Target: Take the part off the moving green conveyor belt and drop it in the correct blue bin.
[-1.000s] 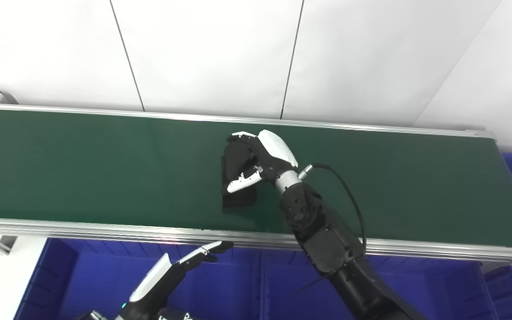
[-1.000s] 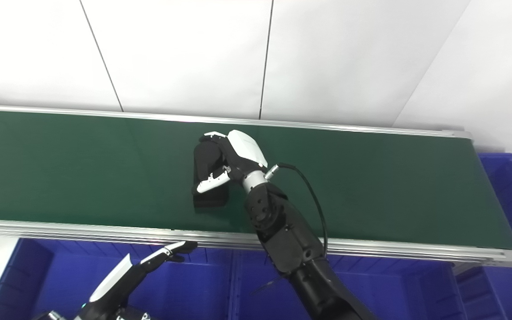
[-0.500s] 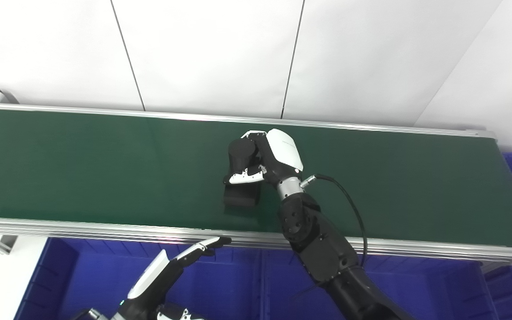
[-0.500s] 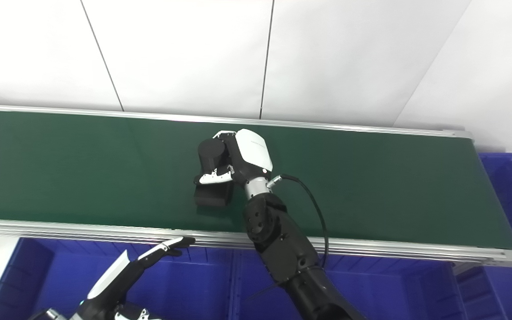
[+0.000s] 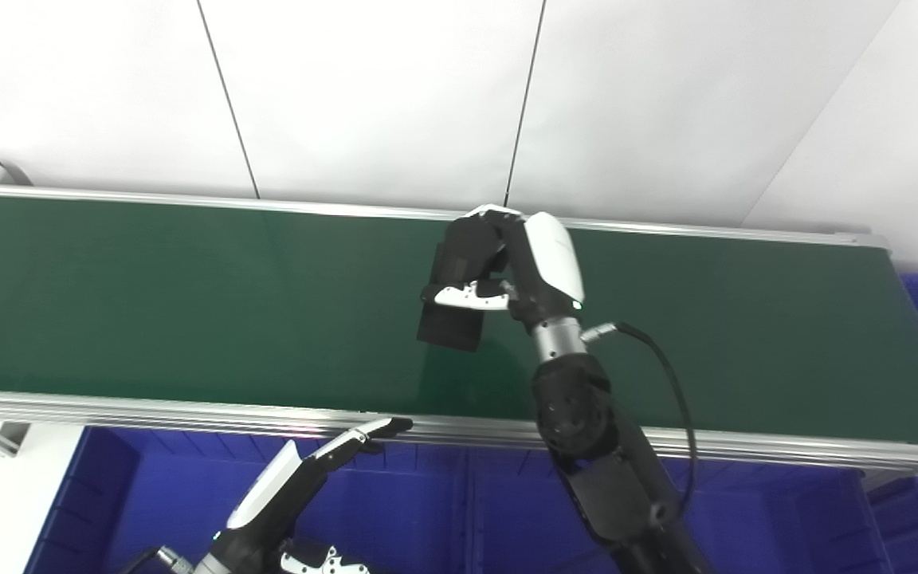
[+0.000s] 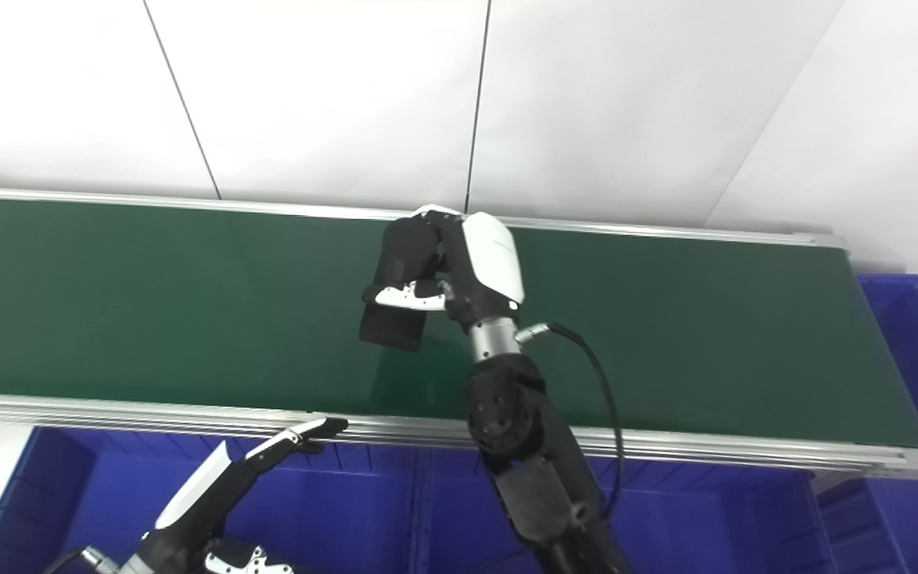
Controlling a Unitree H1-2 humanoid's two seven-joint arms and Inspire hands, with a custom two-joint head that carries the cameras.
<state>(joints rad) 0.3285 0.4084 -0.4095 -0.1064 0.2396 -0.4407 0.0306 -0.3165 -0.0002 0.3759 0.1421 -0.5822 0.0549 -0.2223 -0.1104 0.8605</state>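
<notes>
Part (image 5: 453, 307) — black, long axis near upright, apparently tilted — clasped by right hand (image 5: 524, 267) above belt (image 5: 188, 303).

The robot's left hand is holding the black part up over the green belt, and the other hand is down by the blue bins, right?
Not quite: the right hand holds the black part over the green belt. The left hand, open, is the one by the blue bins. The left eye view shows it.

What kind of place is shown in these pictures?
Probably a factory-style sorting station or robot test cell: a long green conveyor belt with aluminium rails, blue bins below its near edge, plain white wall panels behind, and the right robot hand holding a black part.
</notes>
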